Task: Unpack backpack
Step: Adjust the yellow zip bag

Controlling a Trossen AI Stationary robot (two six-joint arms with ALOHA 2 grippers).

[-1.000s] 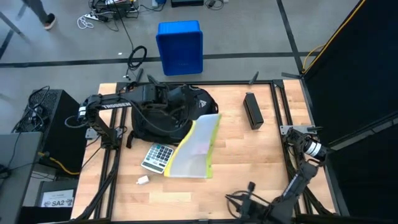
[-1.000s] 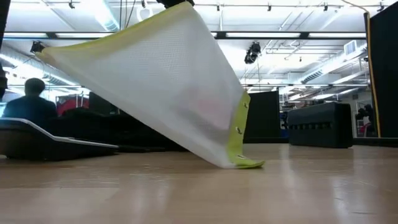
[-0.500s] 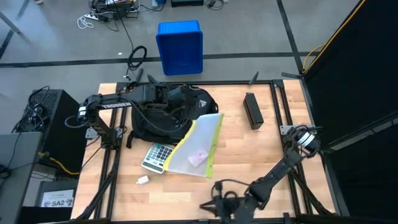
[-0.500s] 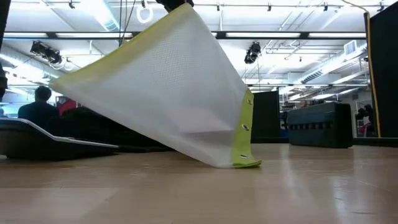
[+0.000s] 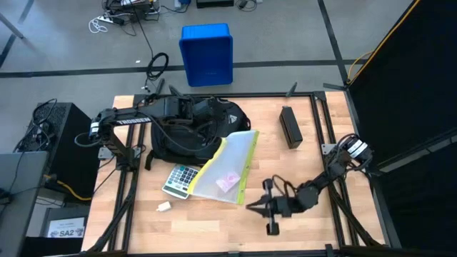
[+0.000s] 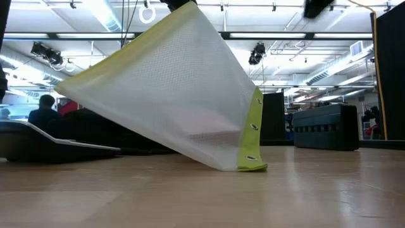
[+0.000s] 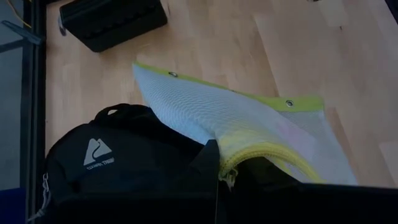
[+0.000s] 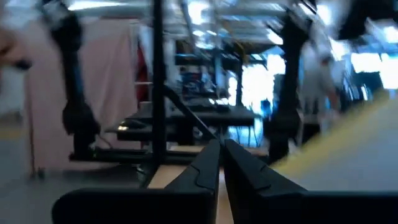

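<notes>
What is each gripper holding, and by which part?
Left gripper pinches the mesh pouch at its yellow zipper edge, over the backpack. Right gripper holds nothing.

- "SA2" is printed on a white label (image 5: pixel 66 231) beside the surface.
- The backpack (image 7: pixel 112 168) carries a pale triangle logo; the words under it read "OZARK TRAIL".

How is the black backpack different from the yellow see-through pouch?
The backpack is black and you cannot see into it; the pouch is pale mesh with yellow-green edges, and something pink shows through it. The backpack is rounded and puffy; the pouch is flat. The backpack lies on the table; the pouch is tilted, top end at the backpack by the left claw, bottom end on the wood. Both are soft.
</notes>
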